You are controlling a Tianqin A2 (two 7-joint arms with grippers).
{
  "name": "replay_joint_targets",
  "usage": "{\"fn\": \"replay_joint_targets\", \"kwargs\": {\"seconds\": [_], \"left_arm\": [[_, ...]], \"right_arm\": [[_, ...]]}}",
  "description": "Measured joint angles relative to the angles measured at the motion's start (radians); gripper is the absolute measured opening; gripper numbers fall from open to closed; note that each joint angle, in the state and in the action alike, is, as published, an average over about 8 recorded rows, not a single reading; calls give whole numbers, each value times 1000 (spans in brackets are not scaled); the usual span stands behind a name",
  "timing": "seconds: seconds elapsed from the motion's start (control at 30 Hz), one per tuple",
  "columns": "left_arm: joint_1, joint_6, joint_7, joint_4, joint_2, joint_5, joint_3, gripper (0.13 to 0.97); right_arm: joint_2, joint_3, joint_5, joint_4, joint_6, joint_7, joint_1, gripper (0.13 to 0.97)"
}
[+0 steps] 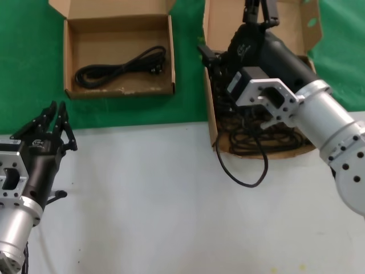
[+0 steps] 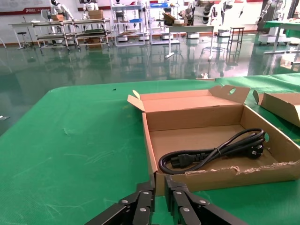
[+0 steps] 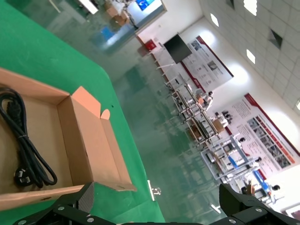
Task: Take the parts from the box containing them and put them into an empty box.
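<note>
While the head view shows limp, light cords [image 1: 268, 134] heaped in the big box [image 1: 214, 123] under the right pincer [image 1: 214, 60], spread wide, best gripped mid-bundle, wrist views show one cord [image 2: 215, 152] in the small box [image 2: 192, 117], the left pincer [image 2: 159, 199] nearly closed nearby.

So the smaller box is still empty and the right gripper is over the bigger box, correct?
Not quite. The smaller box already holds one coiled power cord, as the head view shows. The right gripper is indeed over the bigger box.
</note>
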Motion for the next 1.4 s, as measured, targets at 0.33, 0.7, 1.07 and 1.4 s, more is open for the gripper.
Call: {"fn": "replay_joint_targets", "kwargs": {"seconds": [0.33, 0.7, 1.07, 1.4], "left_arm": [[2, -2, 1, 0, -1, -3, -1, 272], [5, -5, 3, -1, -2, -8, -3, 408], [8, -8, 5, -1, -4, -12, -4, 660], [11, -11, 6, -2, -5, -16, -5, 845]], "right_arm": [[7, 25, 85, -6, 30, 38, -56, 960], [16, 57, 196, -13, 68, 87, -129, 966], [26, 90, 307, -20, 107, 136, -203, 966], [34, 119, 409, -26, 142, 181, -270, 966]]}}
